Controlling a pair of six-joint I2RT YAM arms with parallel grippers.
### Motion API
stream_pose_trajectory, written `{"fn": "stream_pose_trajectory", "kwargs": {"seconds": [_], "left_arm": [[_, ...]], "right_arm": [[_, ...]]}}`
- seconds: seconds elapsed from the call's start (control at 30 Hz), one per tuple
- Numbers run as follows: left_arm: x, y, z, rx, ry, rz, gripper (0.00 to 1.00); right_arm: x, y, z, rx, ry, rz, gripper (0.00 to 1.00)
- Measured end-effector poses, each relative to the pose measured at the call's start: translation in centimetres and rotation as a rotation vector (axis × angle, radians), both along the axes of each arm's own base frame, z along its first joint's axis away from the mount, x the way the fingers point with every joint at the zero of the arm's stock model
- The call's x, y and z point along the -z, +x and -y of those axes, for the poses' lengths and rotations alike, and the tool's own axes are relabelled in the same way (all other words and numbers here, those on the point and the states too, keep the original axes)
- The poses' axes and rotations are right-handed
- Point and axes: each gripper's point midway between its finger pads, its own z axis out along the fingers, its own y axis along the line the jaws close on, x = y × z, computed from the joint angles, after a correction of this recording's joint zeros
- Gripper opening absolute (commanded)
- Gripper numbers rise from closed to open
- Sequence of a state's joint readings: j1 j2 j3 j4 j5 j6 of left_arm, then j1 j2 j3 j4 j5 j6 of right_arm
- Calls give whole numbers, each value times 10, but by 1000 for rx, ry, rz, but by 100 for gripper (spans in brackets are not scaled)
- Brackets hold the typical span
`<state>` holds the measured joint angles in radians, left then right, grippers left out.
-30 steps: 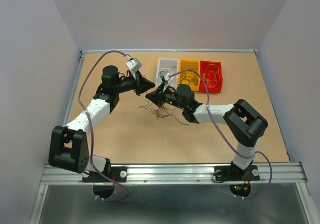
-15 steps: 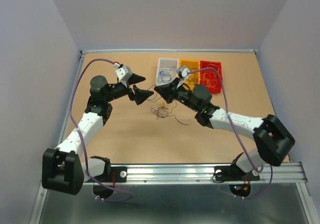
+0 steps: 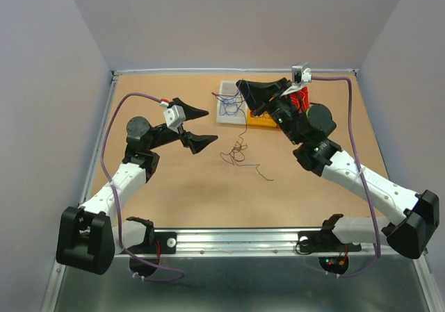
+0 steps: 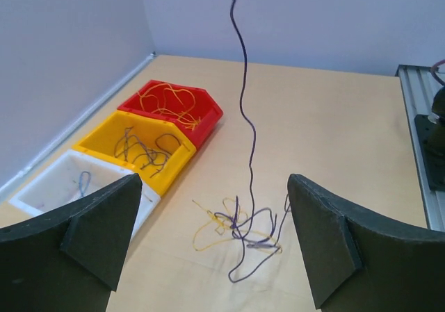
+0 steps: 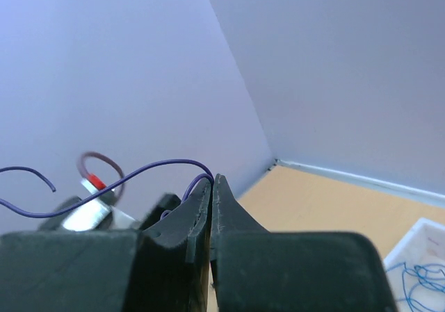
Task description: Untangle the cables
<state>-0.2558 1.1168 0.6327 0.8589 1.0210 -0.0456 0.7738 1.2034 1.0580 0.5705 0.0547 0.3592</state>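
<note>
raises right gripper (image 3: pixel 240 85), clamped on one of the cables (image 3: pixel 238 152), toward far edge of the desk (image 3: pixel 174 187), and now spreads left gripper (image 3: pixel 208 125) apart.

Right claw (image 5: pixel 211 183) pinches one purple cable (image 5: pixel 167 162)

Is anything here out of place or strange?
Yes: a small tangle of purple and yellow cables lies on the table, outside the yellow bin. One purple strand rises from it to the shut right gripper, apparently not yet free.
</note>
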Motion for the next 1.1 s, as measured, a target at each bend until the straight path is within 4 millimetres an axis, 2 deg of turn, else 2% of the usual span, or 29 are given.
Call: {"fn": "stream_pose_trajectory", "kwargs": {"seconds": [0.17,0.27,0.37,0.6,0.8,0.9,1.07,1.1], "left_arm": [[32,2,27,64,37,-53,94],[51,2,46,98,62,-94,93],[67,2,70,138,89,-120,91],[74,-3,107,209,113,-111,88],[87,-11,130,234,163,-88,70],[104,-4,145,236,212,-109,65],[140,3,145,224,291,-170,37],[147,4,143,219,309,-181,35]], "right_arm": [[-43,-6,1,-27,70,15,0],[-61,-10,3,-44,110,24,1],[-68,-12,4,-53,129,19,0],[-74,-13,3,-66,144,1,0],[-83,-12,5,-64,171,-2,0],[-98,-10,5,-57,191,8,1],[-149,-13,27,8,279,69,1],[-164,-16,36,30,305,90,0]]}}
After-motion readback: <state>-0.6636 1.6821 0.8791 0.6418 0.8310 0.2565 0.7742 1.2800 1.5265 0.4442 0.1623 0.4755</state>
